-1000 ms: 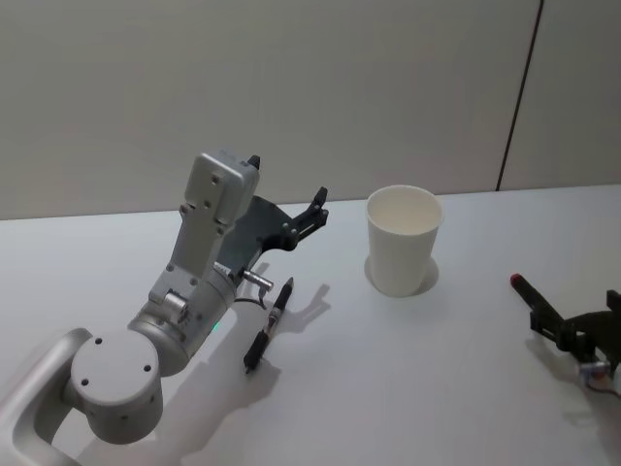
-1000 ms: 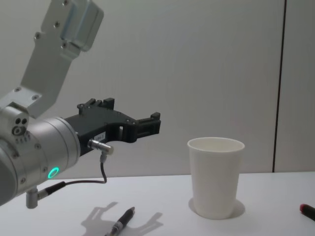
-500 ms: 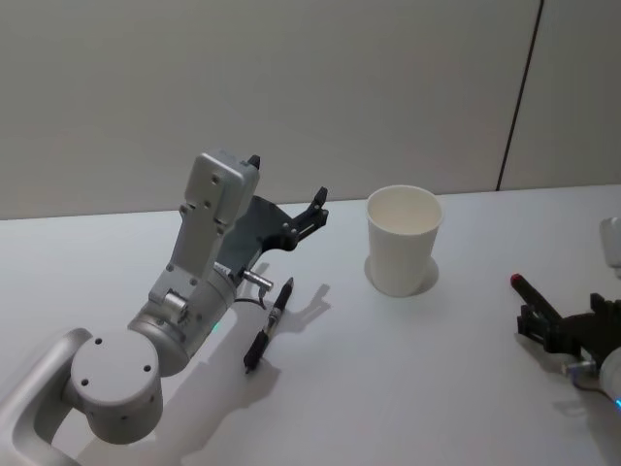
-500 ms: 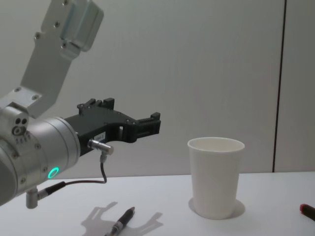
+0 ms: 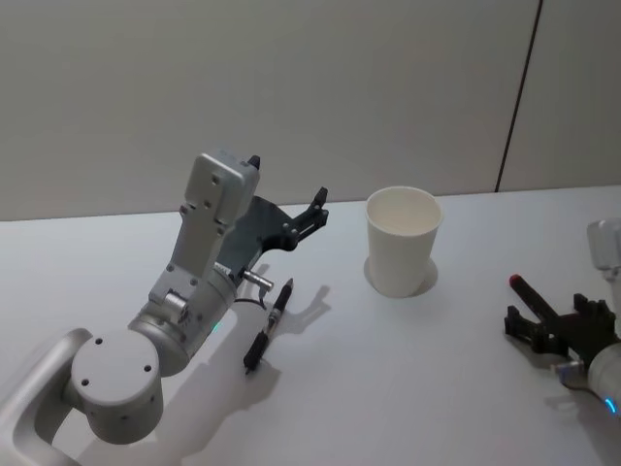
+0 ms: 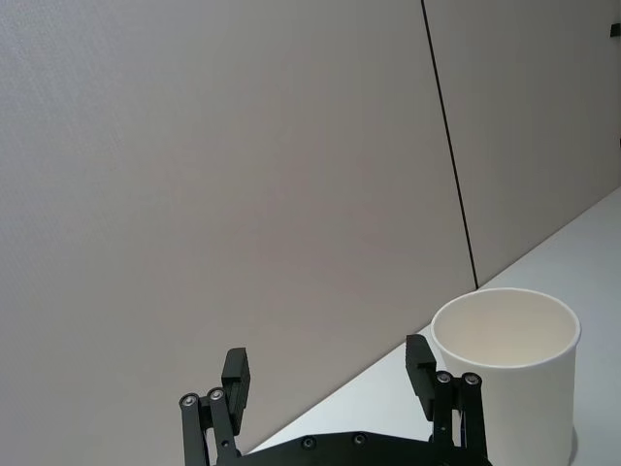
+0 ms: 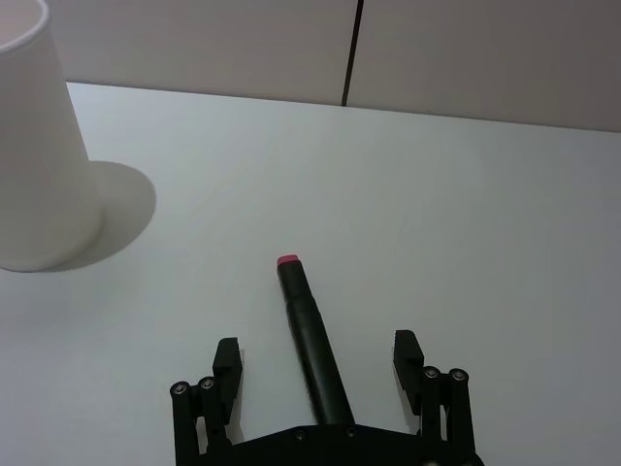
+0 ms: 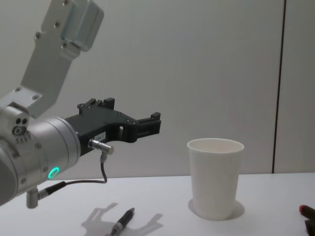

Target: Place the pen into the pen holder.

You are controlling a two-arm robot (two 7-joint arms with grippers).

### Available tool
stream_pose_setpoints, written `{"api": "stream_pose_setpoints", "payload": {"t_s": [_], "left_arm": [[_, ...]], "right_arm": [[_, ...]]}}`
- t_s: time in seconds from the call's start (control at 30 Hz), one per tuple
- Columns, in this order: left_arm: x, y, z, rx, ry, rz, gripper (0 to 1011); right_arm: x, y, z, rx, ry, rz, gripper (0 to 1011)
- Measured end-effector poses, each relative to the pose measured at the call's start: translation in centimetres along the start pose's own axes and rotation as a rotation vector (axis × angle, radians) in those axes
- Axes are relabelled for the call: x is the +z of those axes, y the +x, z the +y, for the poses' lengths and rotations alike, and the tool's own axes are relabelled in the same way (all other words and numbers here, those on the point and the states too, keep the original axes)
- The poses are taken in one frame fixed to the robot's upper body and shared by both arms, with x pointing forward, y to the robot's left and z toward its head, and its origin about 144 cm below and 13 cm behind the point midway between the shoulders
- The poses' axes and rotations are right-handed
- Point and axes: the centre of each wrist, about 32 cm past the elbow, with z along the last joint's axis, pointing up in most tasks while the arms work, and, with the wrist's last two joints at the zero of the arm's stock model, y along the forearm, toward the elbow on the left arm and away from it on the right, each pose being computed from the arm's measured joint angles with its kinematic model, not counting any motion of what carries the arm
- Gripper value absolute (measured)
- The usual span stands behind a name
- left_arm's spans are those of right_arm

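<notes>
— Pen (image 7: pixel 296 286), where is it?
— Flat on the white table (image 5: pixel 417 398), well right of the upright cup (image 5: pixel 401 243), its red tip toward the cup. It lies between the right gripper's (image 7: pixel 316 349) spread jaws, untouched.
— And the left gripper (image 6: pixel 328 359)?
— Raised above the table, jaws apart and empty. A black pen (image 5: pixel 268 324) lies on the table near it, left of the cup.
— The room?
— Plain grey wall (image 5: pixel 291 87) behind, with one dark seam (image 5: pixel 519 92).

Nothing here can be read from where I stand. A small pale sticker (image 8: pixel 100 136) sits on the black body of the left gripper (image 8: pixel 153 124); it may carry print, but it is too small to make out.
</notes>
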Motion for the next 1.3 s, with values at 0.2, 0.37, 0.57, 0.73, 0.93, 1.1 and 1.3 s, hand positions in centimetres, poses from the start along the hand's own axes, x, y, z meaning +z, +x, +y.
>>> {"api": "stream_pose_setpoints", "payload": {"t_s": [0.2,0.37,0.57,0.73,0.93,1.1,1.3], "left_arm": [[0.00,0.00,0.00,0.000,0.000,0.000,1001],[0.00,0.00,0.00,0.000,0.000,0.000,1001],[0.00,0.00,0.00,0.000,0.000,0.000,1001],[0.00,0.00,0.00,0.000,0.000,0.000,1001],[0.00,0.00,0.00,0.000,0.000,0.000,1001],[0.00,0.00,0.00,0.000,0.000,0.000,1001],[0.00,0.00,0.00,0.000,0.000,0.000,1001]], "right_arm": [[-0.10,-0.01,0.23,0.010,0.000,0.000,1001],[-0.18,-0.06,0.37,0.019,-0.001,0.000,909],[-0.29,-0.14,0.46,0.028,-0.003,0.000,744],[-0.33,-0.15,0.51,0.030,-0.004,0.000,682],[-0.33,-0.16,0.56,0.028,-0.004,0.007,622],[-0.28,-0.16,0.66,0.015,-0.007,0.029,585],[-0.19,-0.09,0.81,-0.002,-0.015,0.061,546]]}}
